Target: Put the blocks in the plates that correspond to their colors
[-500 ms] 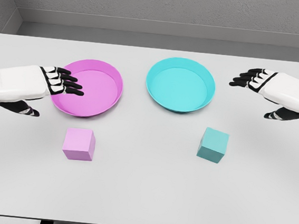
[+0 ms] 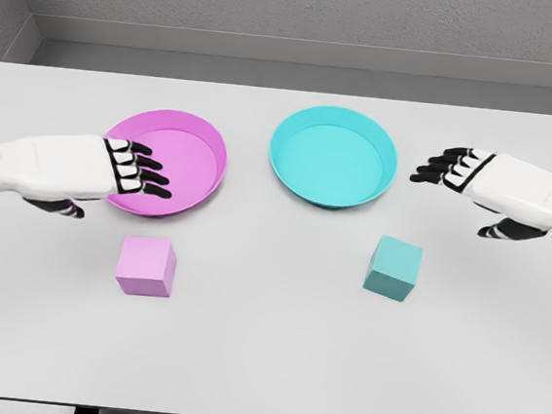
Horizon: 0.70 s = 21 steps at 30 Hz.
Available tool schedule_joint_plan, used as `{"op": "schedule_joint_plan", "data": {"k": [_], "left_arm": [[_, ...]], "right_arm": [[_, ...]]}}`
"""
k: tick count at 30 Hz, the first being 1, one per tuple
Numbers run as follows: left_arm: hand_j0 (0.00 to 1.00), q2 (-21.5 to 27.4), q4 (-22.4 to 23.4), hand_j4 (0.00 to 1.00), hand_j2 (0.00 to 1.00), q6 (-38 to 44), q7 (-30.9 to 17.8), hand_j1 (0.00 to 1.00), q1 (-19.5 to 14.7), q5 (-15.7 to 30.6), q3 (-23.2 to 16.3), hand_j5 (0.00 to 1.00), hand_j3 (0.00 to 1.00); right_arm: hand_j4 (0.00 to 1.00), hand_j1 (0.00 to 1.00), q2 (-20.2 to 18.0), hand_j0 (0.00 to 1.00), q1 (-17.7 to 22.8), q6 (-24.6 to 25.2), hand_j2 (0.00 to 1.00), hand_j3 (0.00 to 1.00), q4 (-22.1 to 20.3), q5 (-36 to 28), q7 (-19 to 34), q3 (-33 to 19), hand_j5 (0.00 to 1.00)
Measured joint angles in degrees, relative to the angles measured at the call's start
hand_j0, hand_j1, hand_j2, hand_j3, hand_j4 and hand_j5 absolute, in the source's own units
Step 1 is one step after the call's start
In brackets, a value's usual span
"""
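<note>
Now, on white table (image 2: 261, 362): left hand (image 2: 113, 174) hovering over near rim of pink plate (image 2: 188, 155), fingers spread, grasping nothing. Right hand (image 2: 474, 177) beside teal plate (image 2: 332, 157), fingers likewise spread, empty. Pink block (image 2: 146, 266) resting before pink plate; teal block (image 2: 393, 267) before teal plate.

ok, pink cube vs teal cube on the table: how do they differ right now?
The pink cube lies below the round pink plate, sitting roughly square to the camera; the teal cube lies below the round teal plate, turned slightly. The left hand is nearer the pink cube than the right hand is to the teal one. Both look similar in size, unheld.
</note>
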Motion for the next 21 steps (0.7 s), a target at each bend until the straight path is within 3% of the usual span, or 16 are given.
{"op": "schedule_joint_plan", "data": {"k": [10, 21], "left_arm": [[1.0, -4.93, -0.2, 1.0, 1.0, -0.01, -4.57, 1.0, 0.18, -1.45, -1.72, 1.0, 1.0], [1.0, -5.77, -0.2, 1.0, 1.0, -0.02, -5.8, 1.0, 0.7, -1.94, -2.73, 1.0, 1.0]], "right_arm": [[1.0, 1.0, -0.27, 1.0, -1.05, 0.03, 1.0, 1.0, -1.94, 5.89, 0.62, 3.27, 1.0], [1.0, 1.0, -0.22, 1.0, -5.89, 0.03, 1.0, 1.0, -3.5, 9.43, 0.64, 14.67, 1.0]]}}
